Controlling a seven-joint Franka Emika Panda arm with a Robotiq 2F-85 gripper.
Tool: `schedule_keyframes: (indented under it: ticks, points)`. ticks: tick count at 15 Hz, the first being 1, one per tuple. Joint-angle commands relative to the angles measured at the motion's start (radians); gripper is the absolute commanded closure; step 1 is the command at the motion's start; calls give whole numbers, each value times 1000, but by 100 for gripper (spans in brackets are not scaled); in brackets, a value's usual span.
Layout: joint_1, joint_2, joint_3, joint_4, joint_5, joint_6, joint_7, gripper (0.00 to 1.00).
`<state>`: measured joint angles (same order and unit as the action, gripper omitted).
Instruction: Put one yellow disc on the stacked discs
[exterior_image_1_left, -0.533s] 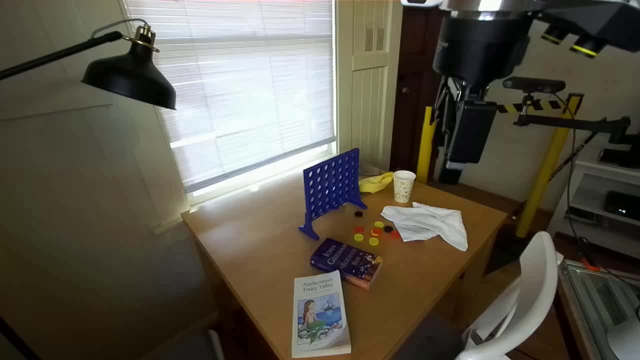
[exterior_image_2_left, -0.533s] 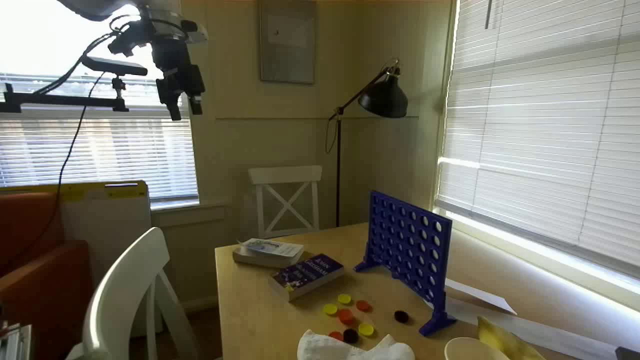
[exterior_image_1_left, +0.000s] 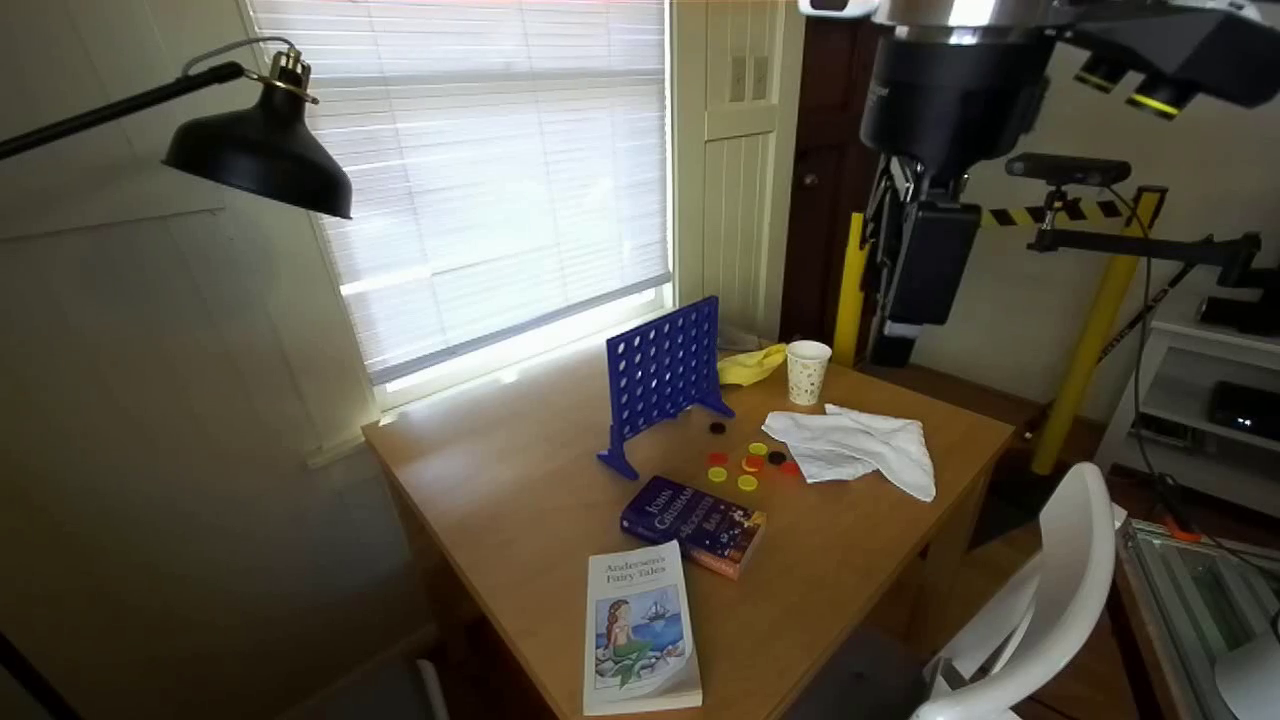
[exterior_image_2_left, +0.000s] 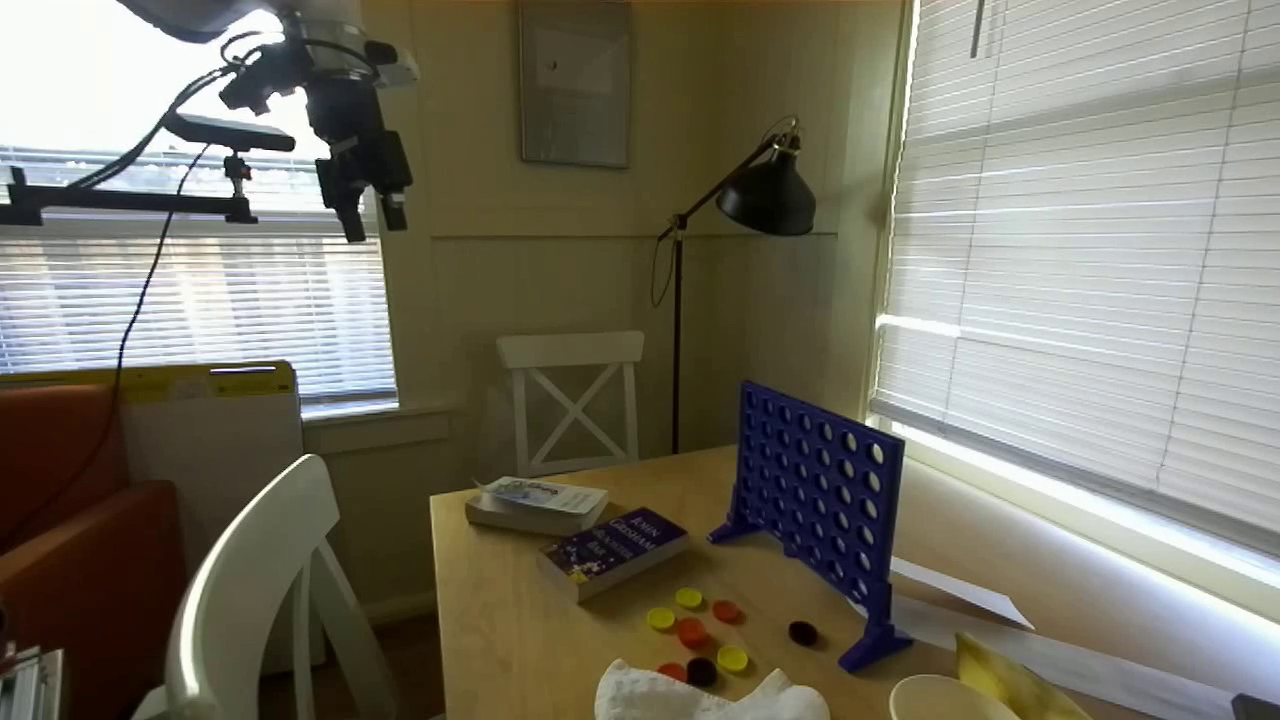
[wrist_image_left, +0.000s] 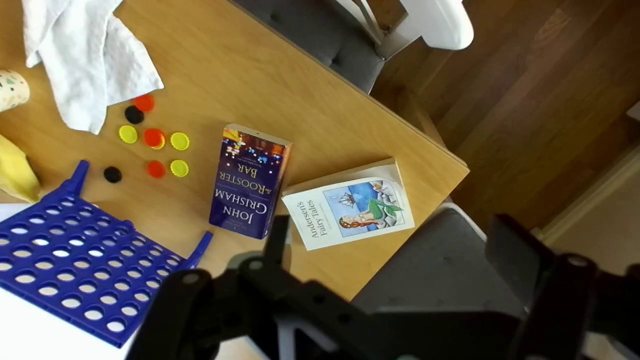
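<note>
Though the spread, empty tool (exterior_image_1_left: 897, 340) has edged leftward at an exterior view's upper right, yellow discs (exterior_image_1_left: 747, 483) and stacked discs (exterior_image_1_left: 752, 464) sit unmoved, so picking apparently remains.

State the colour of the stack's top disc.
Red, leaning towards orange; the top disc shows best in the wrist view.

- Stacked discs (wrist_image_left: 153, 136): red atop yellow, slightly offset, yellow edge exposed; flat on the table (wrist_image_left: 225, 75).
- First yellow disc (wrist_image_left: 128, 134), second yellow disc (wrist_image_left: 179, 141): loose, flat, flanking the stacked discs.
- Third yellow disc (wrist_image_left: 179, 168): loose, flat, near the second.
</note>
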<state>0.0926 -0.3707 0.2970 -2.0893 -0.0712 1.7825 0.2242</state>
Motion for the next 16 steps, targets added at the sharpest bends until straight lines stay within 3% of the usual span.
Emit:
schedule_keyframes:
  ticks: [1,7,12,15,16]
  points:
    - [-17,70,-51,-3,-24,77,44,0]
    - [-115,244,-164,-52,-94,317,204,0]
    - [-146,385,-259,-102,-109,518,335,0]
    - [-154,461,-321,-104,-125,585,406,0]
    - [-134,422,-314,-107,-86,542,336,0]
